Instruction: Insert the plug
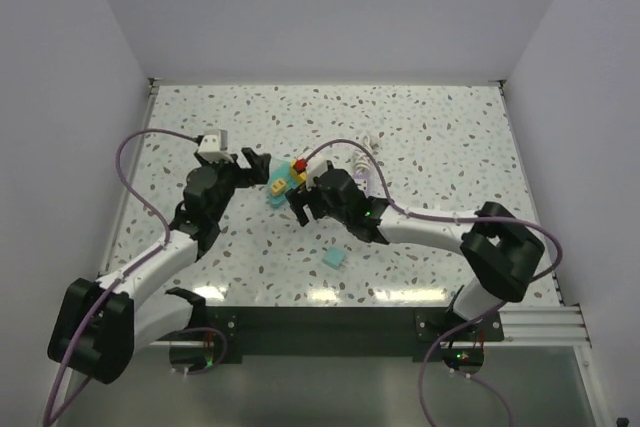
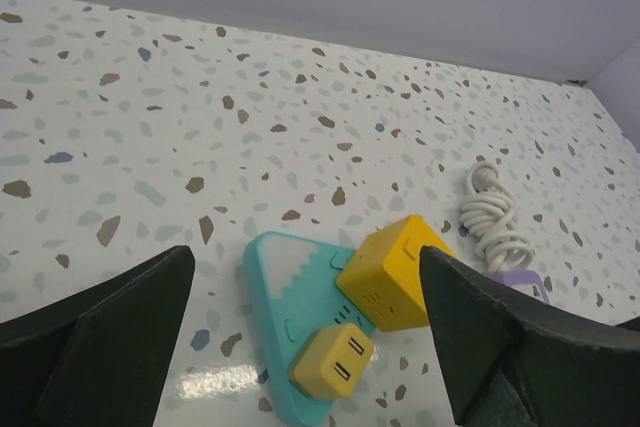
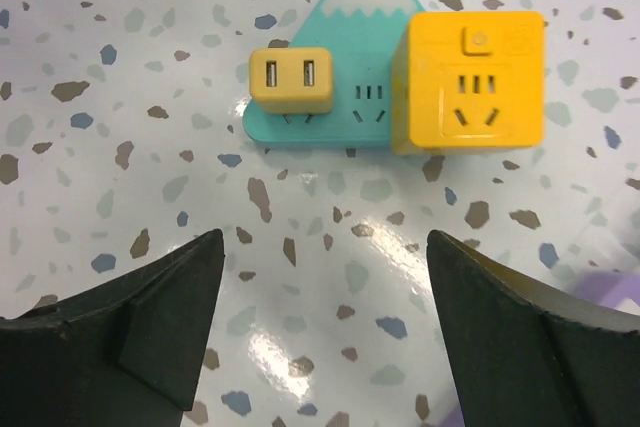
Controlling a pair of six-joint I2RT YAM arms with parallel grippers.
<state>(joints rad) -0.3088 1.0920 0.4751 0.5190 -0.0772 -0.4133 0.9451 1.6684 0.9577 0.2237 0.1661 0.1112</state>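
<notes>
As both arms stand over the work with nothing held, the step in hand reads as the approach, with an earlier grasp already made and released. Nearest the bases, a small teal block [image 1: 333, 258] lies loose on the table [image 1: 450, 137], at about five o'clock from the socket strip [image 3: 350, 7] and well apart from it; whether it is a plug cannot be told.

Next out, the right gripper [image 1: 298, 203] sits at four o'clock of the strip, jaws spread wide and empty. The left gripper [image 1: 254, 161] faces it from ten o'clock, likewise wide and empty.

Between them the strip lies flat. In the right wrist view a small yellow plug [image 3: 291, 80], taken to be the task's thing, sits at nine o'clock of a bare middle outlet, and a yellow cube adapter [image 3: 473, 82] at three o'clock. The plug appears seated — its depth cannot be confirmed.

Beyond, at two o'clock, a white coiled cable [image 2: 495, 212] rests on the table.

Judgement: the next move calls for the right gripper to take hold of the purple strip beside the coiled cable.
</notes>
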